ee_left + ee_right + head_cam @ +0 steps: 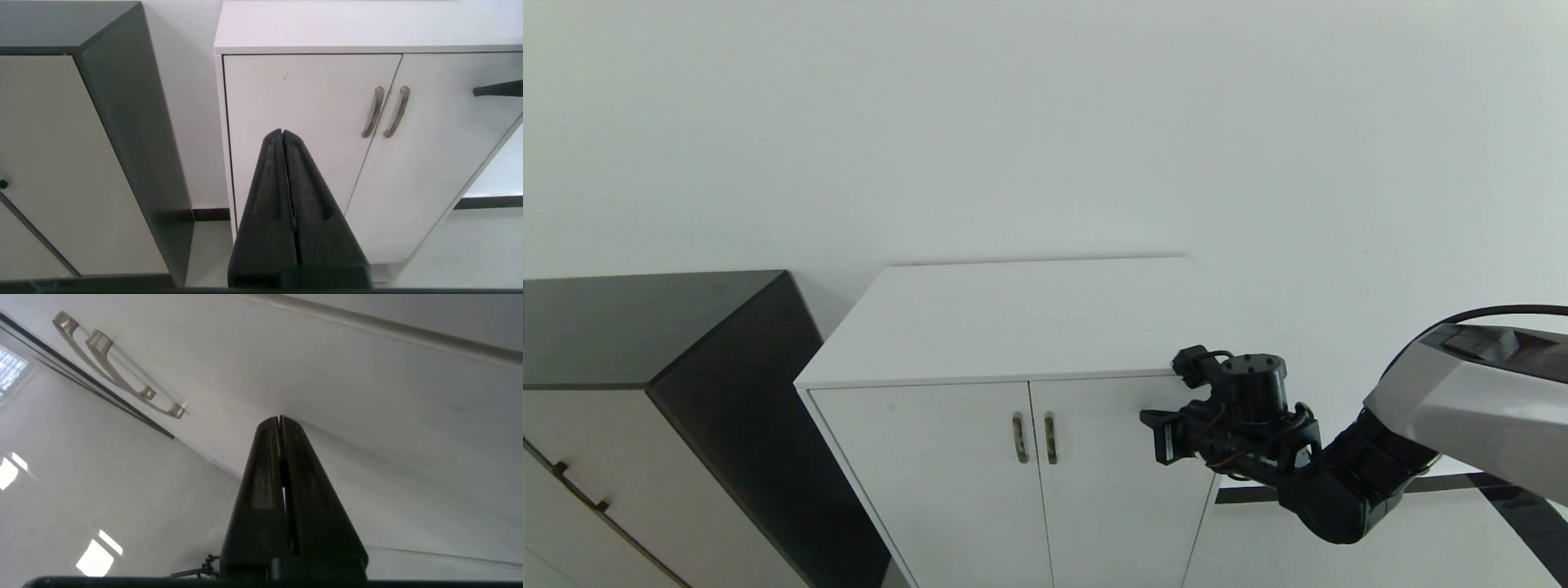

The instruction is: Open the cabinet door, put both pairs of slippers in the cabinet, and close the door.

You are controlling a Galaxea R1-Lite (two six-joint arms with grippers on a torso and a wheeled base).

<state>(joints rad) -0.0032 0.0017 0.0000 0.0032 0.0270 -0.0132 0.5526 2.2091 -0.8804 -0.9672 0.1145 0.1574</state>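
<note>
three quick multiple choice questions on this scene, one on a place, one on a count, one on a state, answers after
1. Where is the right tool?
A) in front of the white cabinet's right door
B) on the cabinet's top
C) inside the cabinet

2. How many handles does the white cabinet have?
A) one
B) two
C) four

3. The right door is:
A) shut
B) ajar
C) wide open

Answers:
1 A, the head view shows it in front of the door's upper part.
2 B, a pair sits at the middle seam.
3 A, it lies flush with the cabinet front.
</note>
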